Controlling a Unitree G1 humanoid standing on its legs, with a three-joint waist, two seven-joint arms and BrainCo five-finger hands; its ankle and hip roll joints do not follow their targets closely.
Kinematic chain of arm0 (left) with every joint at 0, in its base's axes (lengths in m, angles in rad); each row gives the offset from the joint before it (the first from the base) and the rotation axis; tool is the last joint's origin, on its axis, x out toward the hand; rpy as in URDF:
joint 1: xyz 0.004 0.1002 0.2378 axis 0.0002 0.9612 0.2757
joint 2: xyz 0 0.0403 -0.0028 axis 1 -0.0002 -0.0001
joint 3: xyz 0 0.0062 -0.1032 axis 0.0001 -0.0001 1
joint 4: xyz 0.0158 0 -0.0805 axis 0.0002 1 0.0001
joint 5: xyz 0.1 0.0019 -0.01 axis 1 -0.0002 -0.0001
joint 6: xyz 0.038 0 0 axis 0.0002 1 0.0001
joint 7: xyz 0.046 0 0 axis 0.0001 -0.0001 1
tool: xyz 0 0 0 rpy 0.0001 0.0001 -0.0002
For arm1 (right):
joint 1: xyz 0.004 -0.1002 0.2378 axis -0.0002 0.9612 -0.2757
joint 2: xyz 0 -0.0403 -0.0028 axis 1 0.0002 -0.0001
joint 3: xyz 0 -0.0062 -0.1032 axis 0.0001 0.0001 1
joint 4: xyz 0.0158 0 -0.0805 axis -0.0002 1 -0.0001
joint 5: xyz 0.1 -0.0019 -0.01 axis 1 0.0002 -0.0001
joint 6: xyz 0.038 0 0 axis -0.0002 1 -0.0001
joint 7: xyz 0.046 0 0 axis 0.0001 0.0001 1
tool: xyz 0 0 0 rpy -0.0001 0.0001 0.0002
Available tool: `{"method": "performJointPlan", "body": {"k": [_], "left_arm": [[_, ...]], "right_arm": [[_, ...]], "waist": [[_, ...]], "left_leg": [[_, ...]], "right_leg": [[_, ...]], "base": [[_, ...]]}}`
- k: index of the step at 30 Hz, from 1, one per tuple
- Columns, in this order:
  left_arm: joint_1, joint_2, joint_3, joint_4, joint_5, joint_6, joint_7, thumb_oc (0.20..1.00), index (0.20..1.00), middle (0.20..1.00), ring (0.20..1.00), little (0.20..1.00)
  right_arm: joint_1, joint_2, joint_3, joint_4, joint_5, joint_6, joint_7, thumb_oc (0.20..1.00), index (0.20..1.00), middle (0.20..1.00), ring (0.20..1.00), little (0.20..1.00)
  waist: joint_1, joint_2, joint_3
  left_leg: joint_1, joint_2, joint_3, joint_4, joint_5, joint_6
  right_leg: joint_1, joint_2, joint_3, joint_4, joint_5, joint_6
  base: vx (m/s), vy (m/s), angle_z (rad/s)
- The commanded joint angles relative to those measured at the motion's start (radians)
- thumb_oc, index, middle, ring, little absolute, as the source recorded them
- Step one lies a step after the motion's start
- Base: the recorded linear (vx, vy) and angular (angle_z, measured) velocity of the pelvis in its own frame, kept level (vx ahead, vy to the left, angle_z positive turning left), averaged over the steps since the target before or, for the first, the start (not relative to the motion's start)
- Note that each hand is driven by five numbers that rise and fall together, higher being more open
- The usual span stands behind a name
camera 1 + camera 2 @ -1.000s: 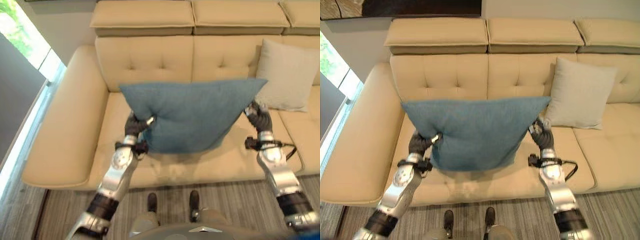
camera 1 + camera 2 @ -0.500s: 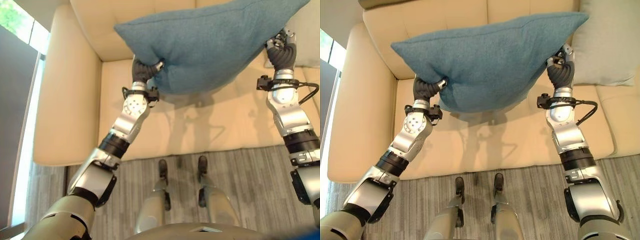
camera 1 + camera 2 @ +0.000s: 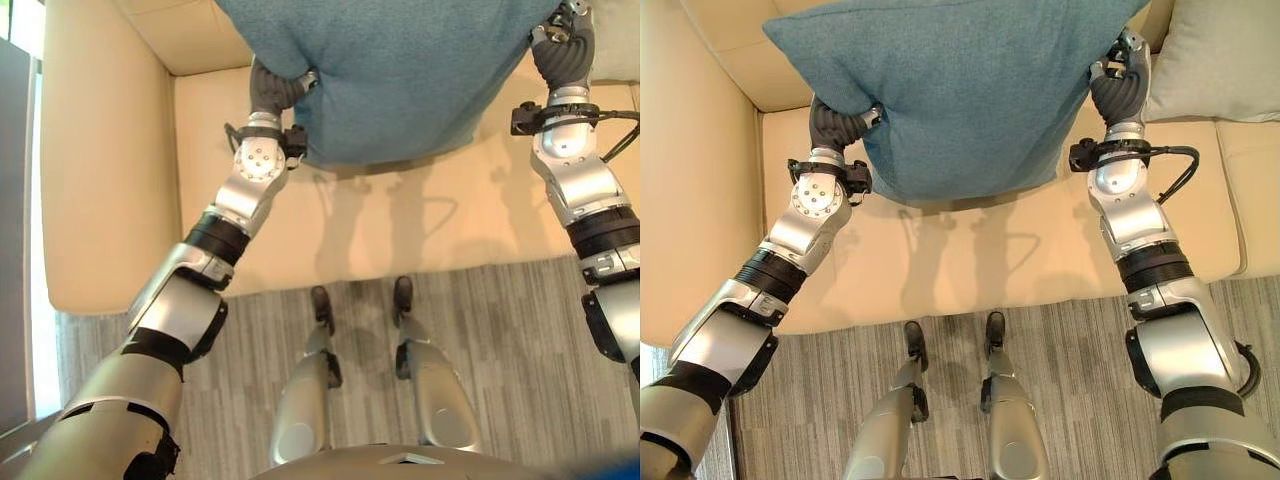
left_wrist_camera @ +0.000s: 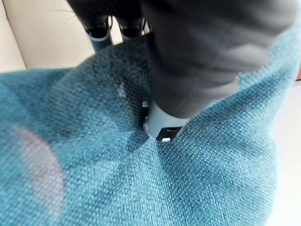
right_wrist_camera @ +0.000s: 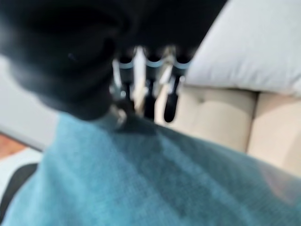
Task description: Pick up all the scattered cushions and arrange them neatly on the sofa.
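The blue cushion (image 3: pixel 960 85) hangs above the sofa (image 3: pixel 970 250) seat, its side edges pinched by the left hand (image 3: pixel 835 125) and right hand (image 3: pixel 1118 90). The right eye view adds a pale cushion (image 3: pixel 1225 60) propped against the sofa's backrest.

A home living room: a cream leather sofa (image 3: pixel 970 250) with a pale cushion (image 3: pixel 1220 60) on its right seat stands on grey striped carpet (image 3: pixel 1070 370), daylight at a window (image 3: pixel 20 15).
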State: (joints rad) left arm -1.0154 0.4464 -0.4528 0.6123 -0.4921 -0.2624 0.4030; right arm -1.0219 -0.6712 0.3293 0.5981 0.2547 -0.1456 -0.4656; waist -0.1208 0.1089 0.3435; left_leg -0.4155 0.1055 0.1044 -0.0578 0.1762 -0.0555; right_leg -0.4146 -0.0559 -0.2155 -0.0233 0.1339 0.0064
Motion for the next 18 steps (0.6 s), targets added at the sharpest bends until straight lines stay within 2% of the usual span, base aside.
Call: {"method": "performJointPlan", "body": {"k": [1, 9, 13, 18], "left_arm": [[-0.121, -0.012, -0.012, -0.070, -0.006, -0.114, -0.019, 0.200, 0.200, 0.200, 0.200, 0.200], [-0.023, -0.086, 0.035, -0.109, -0.082, -0.128, -0.026, 0.200, 0.200, 0.200, 0.200, 0.200], [-0.021, -0.082, 0.032, -0.102, -0.074, -0.117, -0.032, 0.200, 0.200, 0.200, 0.200, 0.200], [-0.021, -0.063, 0.025, -0.115, -0.056, -0.105, -0.039, 0.200, 0.200, 0.200, 0.200, 0.200]], "right_arm": [[-0.099, 0.003, 0.034, -0.095, -0.002, -0.076, 0.014, 0.200, 0.200, 0.200, 0.200, 0.200], [-0.015, 0.009, 0.007, -0.125, -0.019, -0.066, 0.025, 0.200, 0.200, 0.200, 0.200, 0.200], [-0.006, 0.022, 0.006, -0.131, -0.023, -0.067, 0.027, 0.200, 0.200, 0.200, 0.200, 0.200], [-0.002, 0.031, 0.009, -0.137, -0.023, -0.067, 0.037, 0.200, 0.200, 0.200, 0.200, 0.200]], "waist": [[0.003, -0.083, -0.061], [-0.008, -0.098, -0.054], [-0.009, -0.098, -0.054], [-0.003, -0.099, -0.053]], "left_leg": [[0.092, 0.041, 0.070, 0.124, -0.176, -0.079], [0.099, 0.061, 0.115, 0.143, -0.165, -0.088], [0.107, 0.070, 0.123, 0.135, -0.160, -0.088], [0.115, 0.074, 0.098, 0.129, -0.165, -0.087]], "right_leg": [[-0.009, -0.065, 0.043, 0.157, -0.205, 0.058], [0.017, -0.051, 0.030, 0.143, -0.214, 0.044], [0.022, -0.044, 0.028, 0.141, -0.216, 0.042], [0.013, -0.033, 0.034, 0.154, -0.218, 0.039]], "base": [[0.02, -0.048, 0.06], [0.00, -0.070, 0.08], [-0.01, -0.035, 0.03], [0.00, -0.043, 0.00]]}}
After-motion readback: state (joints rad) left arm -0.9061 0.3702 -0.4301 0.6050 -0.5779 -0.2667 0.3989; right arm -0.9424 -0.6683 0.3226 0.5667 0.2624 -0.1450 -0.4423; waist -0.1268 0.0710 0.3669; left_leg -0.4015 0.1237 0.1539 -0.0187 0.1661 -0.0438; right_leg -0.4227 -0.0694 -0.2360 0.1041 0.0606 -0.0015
